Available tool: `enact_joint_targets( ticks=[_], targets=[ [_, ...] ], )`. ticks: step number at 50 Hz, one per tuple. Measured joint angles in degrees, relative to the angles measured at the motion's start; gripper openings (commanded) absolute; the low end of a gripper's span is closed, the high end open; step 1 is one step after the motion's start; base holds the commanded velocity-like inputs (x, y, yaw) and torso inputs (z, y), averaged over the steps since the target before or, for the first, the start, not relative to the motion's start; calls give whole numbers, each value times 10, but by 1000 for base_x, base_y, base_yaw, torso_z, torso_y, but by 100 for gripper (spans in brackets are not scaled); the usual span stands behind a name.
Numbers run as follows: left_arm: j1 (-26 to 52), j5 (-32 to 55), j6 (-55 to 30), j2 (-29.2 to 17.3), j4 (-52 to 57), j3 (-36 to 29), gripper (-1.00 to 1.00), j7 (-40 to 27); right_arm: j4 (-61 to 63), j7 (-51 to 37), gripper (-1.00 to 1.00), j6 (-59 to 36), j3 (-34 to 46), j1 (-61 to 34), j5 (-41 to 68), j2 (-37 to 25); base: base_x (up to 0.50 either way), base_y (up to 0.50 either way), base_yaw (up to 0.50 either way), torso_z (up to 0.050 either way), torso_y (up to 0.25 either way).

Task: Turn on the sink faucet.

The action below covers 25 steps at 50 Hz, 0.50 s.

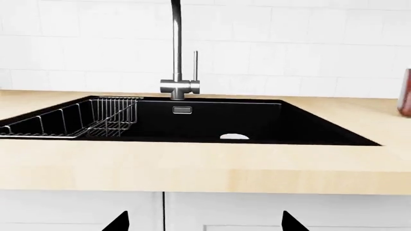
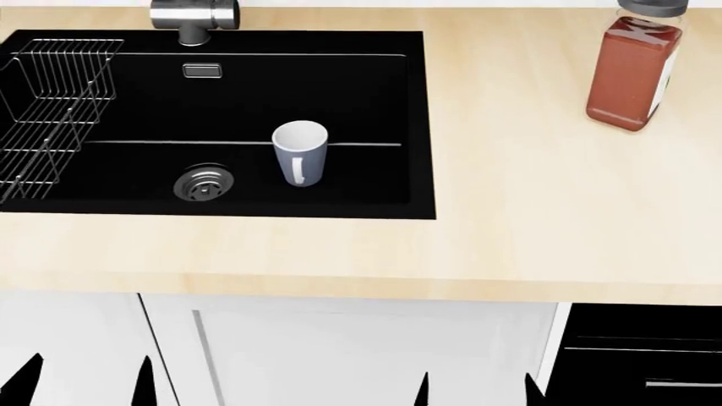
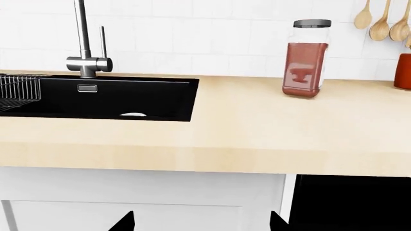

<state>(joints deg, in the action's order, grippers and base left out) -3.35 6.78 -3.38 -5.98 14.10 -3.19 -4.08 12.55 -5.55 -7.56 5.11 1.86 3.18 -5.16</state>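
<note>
The sink faucet (image 1: 176, 48) stands behind the black sink (image 1: 308, 127): thin upright pipe, steel barrel base (image 1: 180, 87) and a thin upright rod lever (image 1: 195, 65). It also shows in the right wrist view (image 3: 82, 33), and only its base (image 2: 194, 14) shows in the head view. My left gripper (image 1: 205, 222) is open and empty, low in front of the white cabinet, well short of the faucet. My right gripper (image 3: 200, 222) is open and empty, also low before the cabinet. Both show at the head view's bottom edge, left (image 2: 84, 381) and right (image 2: 474, 391).
A white mug (image 2: 299, 152) stands in the sink (image 2: 373, 182) beside the round drain strainer (image 2: 205, 183). A wire dish rack (image 2: 51, 106) fills the sink's left end. A jar of red sauce (image 2: 634, 68) stands on the wooden counter (image 2: 542, 220). Wooden spoons (image 3: 382, 21) hang at the right.
</note>
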Motion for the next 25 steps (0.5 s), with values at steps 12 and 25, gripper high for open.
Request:
enact_joint_targets(
  ticks=[12,25],
  targets=[
    [12,20,-120,-34,155,1,100,-14,146,-10,100,-112,1,-3,12,-25,0,0,0,50,0],
    [62,64,-263,-68,291,27,100,-26,288,-17,100,-254,-9,-44,32,-50,0,0,0,50,0]
  ],
)
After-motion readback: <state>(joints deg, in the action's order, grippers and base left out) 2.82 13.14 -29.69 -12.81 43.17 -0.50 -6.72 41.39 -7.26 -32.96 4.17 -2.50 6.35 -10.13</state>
